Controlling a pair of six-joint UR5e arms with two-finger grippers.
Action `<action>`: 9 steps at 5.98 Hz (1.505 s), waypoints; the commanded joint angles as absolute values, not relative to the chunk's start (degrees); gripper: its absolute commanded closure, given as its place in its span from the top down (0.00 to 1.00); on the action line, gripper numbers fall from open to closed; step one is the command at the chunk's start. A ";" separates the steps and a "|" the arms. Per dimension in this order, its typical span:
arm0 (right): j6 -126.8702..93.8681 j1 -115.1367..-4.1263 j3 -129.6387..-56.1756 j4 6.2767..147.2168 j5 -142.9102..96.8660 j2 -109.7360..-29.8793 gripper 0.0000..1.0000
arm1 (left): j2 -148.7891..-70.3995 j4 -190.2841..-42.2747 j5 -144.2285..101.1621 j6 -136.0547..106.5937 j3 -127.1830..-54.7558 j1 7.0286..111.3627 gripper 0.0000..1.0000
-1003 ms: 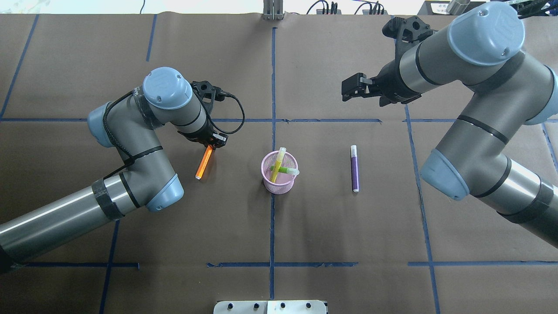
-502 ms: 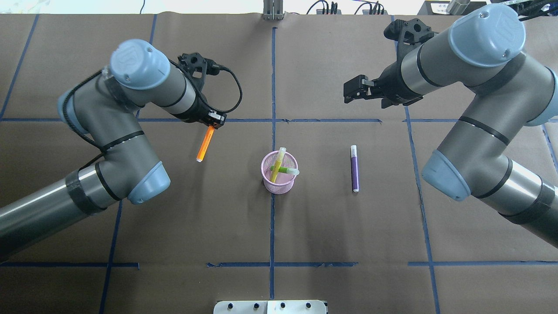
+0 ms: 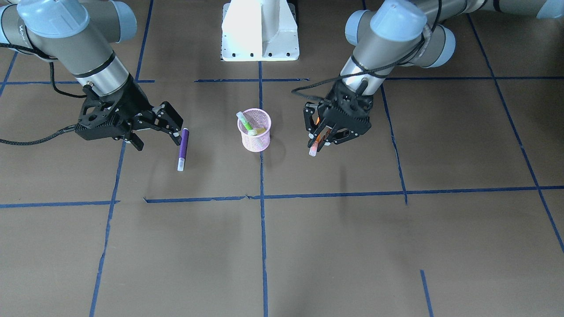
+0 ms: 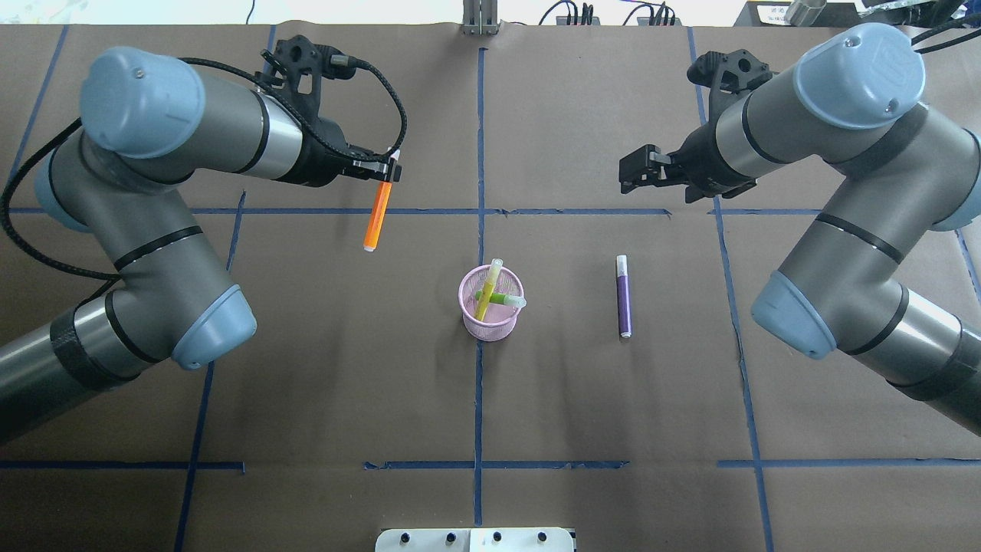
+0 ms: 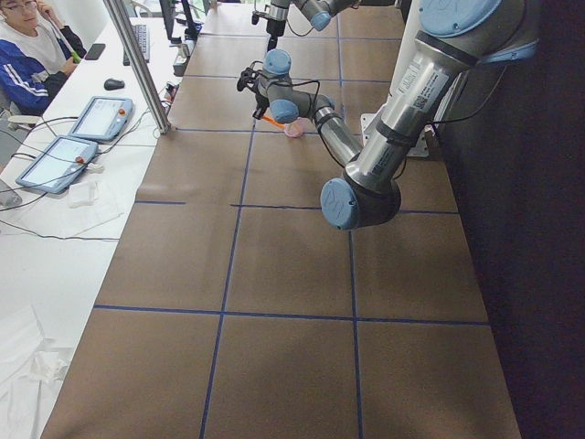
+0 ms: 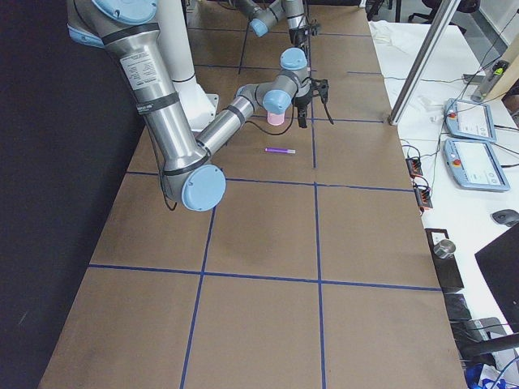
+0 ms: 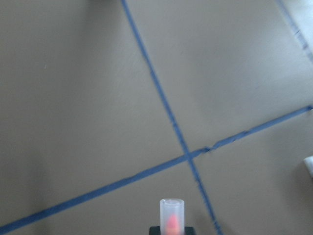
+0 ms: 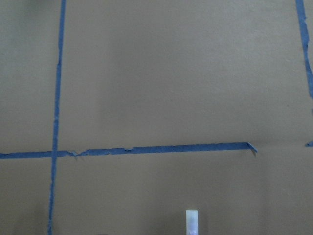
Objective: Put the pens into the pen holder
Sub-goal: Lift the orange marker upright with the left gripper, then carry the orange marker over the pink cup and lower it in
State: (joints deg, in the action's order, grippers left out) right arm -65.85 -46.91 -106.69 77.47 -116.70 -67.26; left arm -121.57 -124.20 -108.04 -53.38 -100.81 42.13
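My left gripper (image 4: pixel 385 172) is shut on the upper end of the orange pen (image 4: pixel 377 215), which hangs tilted above the table, left of and beyond the pink mesh pen holder (image 4: pixel 490 314). From the front, the orange pen (image 3: pixel 316 143) pokes down out of the left gripper (image 3: pixel 326 133). A yellow pen (image 4: pixel 487 290) and a green pen (image 4: pixel 498 298) stand in the holder. The purple pen (image 4: pixel 623 295) lies flat to the right of the holder. My right gripper (image 3: pixel 158 134) hovers open above the purple pen (image 3: pixel 183 147), holding nothing.
Brown paper marked with blue tape lines (image 4: pixel 480 153) covers the table. The robot's white base plate (image 3: pixel 260 31) is on the near side of the holder. At the table's far side are tablets (image 5: pixel 55 160), cables and a seated person (image 5: pixel 27 55).
The left arm has lifted the orange pen off the table and carried it up and back, slightly towards the centre. The right gripper has drifted slightly to the right.
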 commanded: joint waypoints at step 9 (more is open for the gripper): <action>-65.39 -45.70 -106.00 85.34 -118.92 -68.03 1.00 | -121.72 -167.96 -82.80 -56.69 -85.34 27.25 0.00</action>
State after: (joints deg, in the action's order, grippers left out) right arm -65.39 -45.75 -106.00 85.34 -118.94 -68.03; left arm -121.25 -166.03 -83.99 -56.77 -86.92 28.19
